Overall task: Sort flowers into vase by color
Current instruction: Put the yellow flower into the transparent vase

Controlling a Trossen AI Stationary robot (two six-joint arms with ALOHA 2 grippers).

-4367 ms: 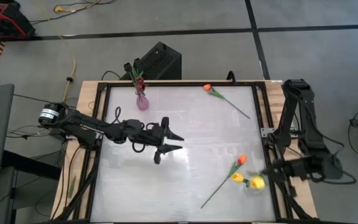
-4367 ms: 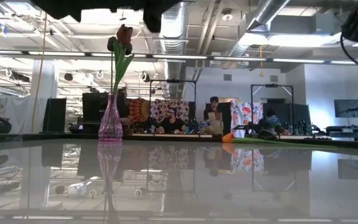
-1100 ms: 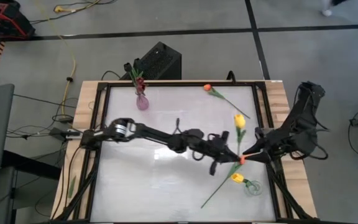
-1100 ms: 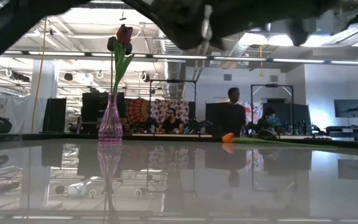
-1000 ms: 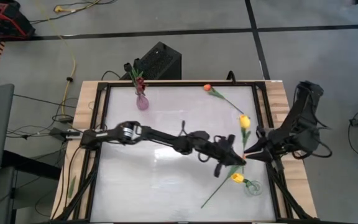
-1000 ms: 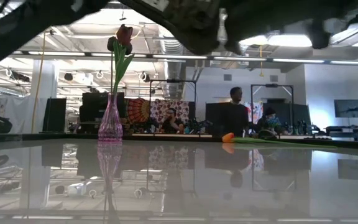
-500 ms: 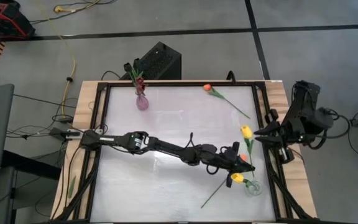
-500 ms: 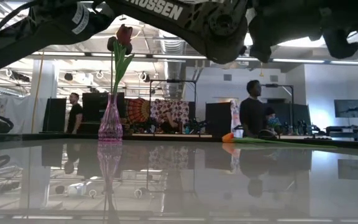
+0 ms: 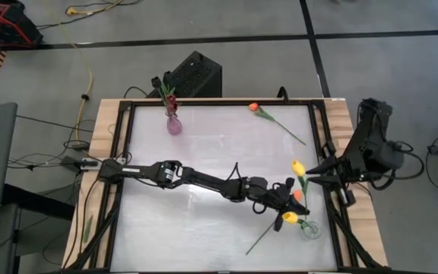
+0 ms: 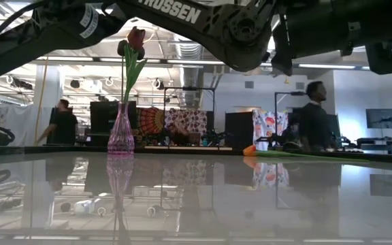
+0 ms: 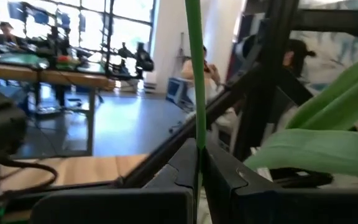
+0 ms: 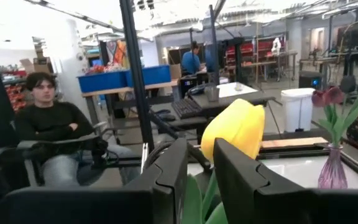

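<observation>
The yellow tulip (image 9: 299,167) stands nearly upright over the bench's right side, head up, its stem running down past an orange tulip head (image 9: 297,195) toward the left end effector (image 9: 289,199). That end effector is clenched on the thin green stem (image 11: 196,93), which rises straight between its closed fingers, at the end of the left arm stretched long and low across the bench (image 9: 204,122). The right end effector (image 9: 316,173), reaching in from the right edge, has its fingers (image 12: 166,180) parted, with the yellow head (image 12: 234,127) just beyond their tips; whether they touch it is unclear. Just below, a clear vase (image 9: 308,228) holds another yellow tulip (image 9: 289,218). A pink vase (image 9: 172,124) at the far left carries dark red tulips (image 10: 135,39). One orange tulip (image 9: 254,108) lies flat at the far edge, stem slanting toward the right.
</observation>
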